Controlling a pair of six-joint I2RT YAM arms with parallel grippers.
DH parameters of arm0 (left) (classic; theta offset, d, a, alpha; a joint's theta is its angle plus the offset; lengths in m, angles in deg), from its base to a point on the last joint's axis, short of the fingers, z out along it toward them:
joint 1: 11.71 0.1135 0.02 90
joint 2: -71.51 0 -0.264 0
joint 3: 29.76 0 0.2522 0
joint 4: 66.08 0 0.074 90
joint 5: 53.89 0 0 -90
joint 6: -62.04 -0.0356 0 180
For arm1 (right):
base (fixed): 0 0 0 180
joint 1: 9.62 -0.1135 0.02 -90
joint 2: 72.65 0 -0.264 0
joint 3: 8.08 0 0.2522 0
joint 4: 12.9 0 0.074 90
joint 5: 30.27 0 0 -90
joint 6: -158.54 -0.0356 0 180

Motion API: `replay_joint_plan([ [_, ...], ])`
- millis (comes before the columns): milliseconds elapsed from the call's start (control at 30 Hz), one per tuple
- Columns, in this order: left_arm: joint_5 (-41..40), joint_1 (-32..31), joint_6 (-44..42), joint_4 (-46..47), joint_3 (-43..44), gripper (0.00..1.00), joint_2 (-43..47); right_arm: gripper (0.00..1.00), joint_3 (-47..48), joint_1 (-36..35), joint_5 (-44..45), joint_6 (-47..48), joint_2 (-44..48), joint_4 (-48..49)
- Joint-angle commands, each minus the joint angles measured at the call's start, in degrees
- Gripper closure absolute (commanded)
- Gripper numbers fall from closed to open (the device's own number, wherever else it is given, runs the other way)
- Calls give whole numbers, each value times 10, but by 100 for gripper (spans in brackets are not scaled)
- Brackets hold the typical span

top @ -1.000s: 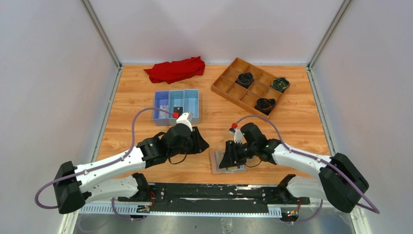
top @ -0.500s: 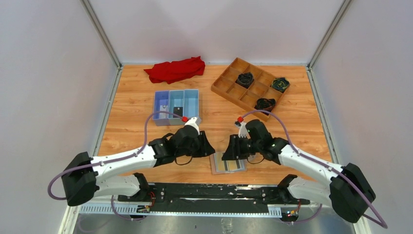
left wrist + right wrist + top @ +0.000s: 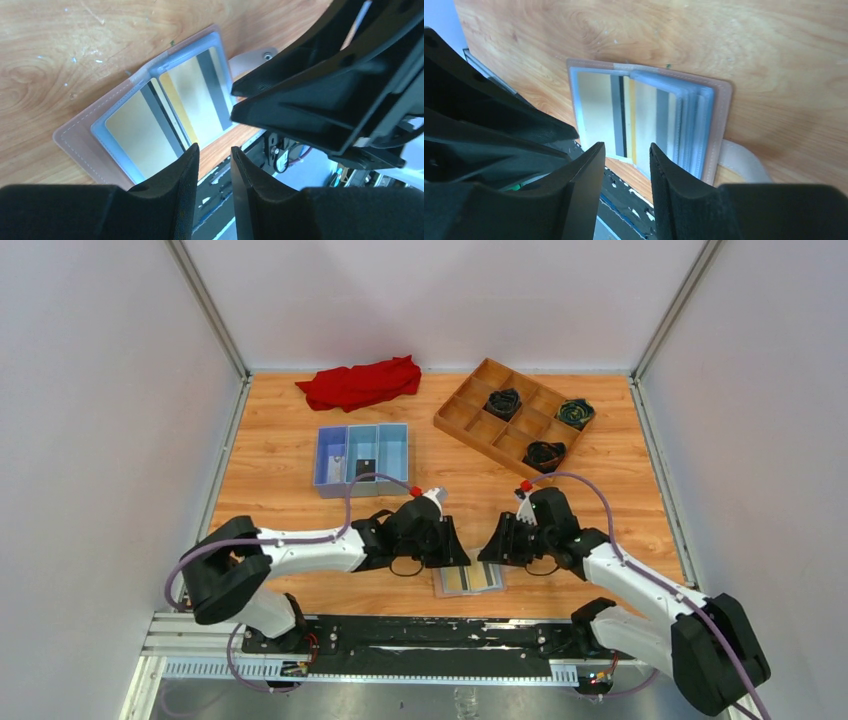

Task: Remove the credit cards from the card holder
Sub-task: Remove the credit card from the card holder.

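The card holder (image 3: pixel 468 579) lies open and flat near the table's front edge, tan-pink outside with clear bluish sleeves. Gold-tan credit cards (image 3: pixel 131 131) with grey stripes sit inside the sleeves of both panels; they also show in the right wrist view (image 3: pixel 594 102). My left gripper (image 3: pixel 455 550) hovers over the holder's left back corner, open, with nothing between its fingers (image 3: pixel 215 150). My right gripper (image 3: pixel 492 548) hovers over the right back corner, facing the left one, open and holding nothing (image 3: pixel 626 147). The holder's strap (image 3: pixel 744 160) sticks out on its right side.
A blue three-compartment tray (image 3: pixel 363 458) with small items stands behind the left arm. A wooden grid tray (image 3: pixel 512 418) with dark bundles sits at the back right. A red cloth (image 3: pixel 360 382) lies at the back. The black mounting rail (image 3: pixel 400 635) runs just in front of the holder.
My left gripper has moved right to the holder's edge. My right gripper has drawn back and right off the holder, uncovering it, and its jaws have narrowed slightly.
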Motion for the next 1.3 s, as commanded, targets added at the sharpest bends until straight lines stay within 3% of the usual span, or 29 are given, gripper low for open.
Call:
replay_joint_plan([
  [0, 17, -12, 19, 36, 4, 67, -42, 58, -6, 38, -12, 19, -18, -20],
  [533, 10, -12, 55, 107, -11, 62, -126, 59, -29, 47, -43, 40, -51, 2],
  [1033, -21, -9, 79, 165, -82, 64, -99, 60, -58, 47, -72, 31, -96, 63],
  [1267, -13, -7, 87, 284, -136, 66, -113, 60, -69, 47, -77, 27, -110, 78],
])
